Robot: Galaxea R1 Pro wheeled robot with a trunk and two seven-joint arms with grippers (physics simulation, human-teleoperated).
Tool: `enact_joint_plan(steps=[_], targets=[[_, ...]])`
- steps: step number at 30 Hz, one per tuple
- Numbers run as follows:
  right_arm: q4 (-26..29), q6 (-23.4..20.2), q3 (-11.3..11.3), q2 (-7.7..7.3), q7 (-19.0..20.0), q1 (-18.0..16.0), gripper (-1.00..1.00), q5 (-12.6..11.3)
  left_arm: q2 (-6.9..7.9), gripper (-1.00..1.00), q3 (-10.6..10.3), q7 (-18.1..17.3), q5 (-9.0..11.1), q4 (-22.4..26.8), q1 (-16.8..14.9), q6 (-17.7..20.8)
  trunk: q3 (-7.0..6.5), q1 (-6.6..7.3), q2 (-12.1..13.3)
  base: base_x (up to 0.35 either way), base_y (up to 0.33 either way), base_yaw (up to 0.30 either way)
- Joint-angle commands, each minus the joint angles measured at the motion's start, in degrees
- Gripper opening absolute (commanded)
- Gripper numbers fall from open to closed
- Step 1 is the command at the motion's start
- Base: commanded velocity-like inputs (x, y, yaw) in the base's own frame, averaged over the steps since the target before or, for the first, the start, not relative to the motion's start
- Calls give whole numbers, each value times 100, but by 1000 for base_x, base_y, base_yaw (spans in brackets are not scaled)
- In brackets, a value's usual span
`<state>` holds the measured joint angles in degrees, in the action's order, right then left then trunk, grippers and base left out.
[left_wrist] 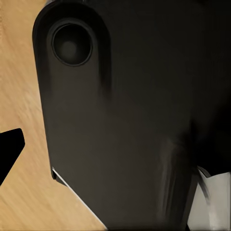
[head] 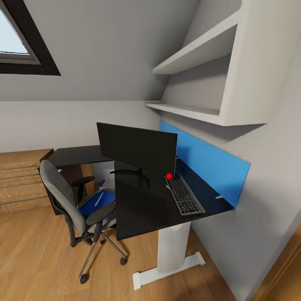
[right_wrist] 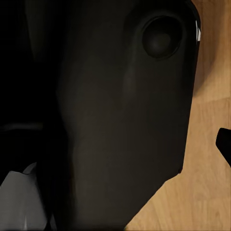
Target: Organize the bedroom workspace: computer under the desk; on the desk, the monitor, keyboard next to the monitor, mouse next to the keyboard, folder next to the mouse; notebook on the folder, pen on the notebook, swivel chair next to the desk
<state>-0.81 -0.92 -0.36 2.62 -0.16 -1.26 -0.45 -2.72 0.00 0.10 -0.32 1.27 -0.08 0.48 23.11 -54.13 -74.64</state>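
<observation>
Head view: folder [head: 98, 201], blue, lies flat on swivel chair [head: 74, 205] seat, a thin white stick, likely the pen [head: 98, 199], on top. Judged light, thin, slightly flexible; best pinched at the seat-front edge. Monitor [head: 137, 150] and keyboard [head: 184, 195] sit on worktop [head: 142, 209], apart from the chair. Mouse, notebook, computer not made out. Wrist views show dark housing over wood floor [left_wrist: 19, 86]; jaw state cannot be told

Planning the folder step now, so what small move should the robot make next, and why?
Probably roll closer to the swivel chair. The blue folder lies on its seat with a thin white pen on top, far from the camera, while the monitor and keyboard already sit on the desk.
</observation>
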Motion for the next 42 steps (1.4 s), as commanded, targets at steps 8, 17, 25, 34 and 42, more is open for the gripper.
enact_joint_plan(steps=[8, 17, 25, 34, 42], targets=[[-6, -7, -14, 2, 18, -6, 100, -30, -1, 100, 0, 7, -3, 5, -1, 5, -139, 177, 319, 0, 0, 0], [-57, 2560, -54, 45, 17, -6, 100, -18, -1, 100, 1, 28, 8, 5, -1, 11, -319, 374, 680, 0, 0, 223], [-60, 2666, -43, 46, 16, -6, 100, -27, -1, 100, 29, 34, 30, 5, -1, 5, -480, 550, 1001, 0, 0, 238], [-35, 2705, -29, 46, 16, -6, 100, -36, -2, 100, 30, 31, 40, 11, -1, 6, -662, 748, 1362, 0, 0, 238], [-3, 2718, -18, 89, 23, -6, 100, -31, -21, 100, 24, -8, 41, 109, -1, -10, -826, 923, 1683, 0, 0, 238]])
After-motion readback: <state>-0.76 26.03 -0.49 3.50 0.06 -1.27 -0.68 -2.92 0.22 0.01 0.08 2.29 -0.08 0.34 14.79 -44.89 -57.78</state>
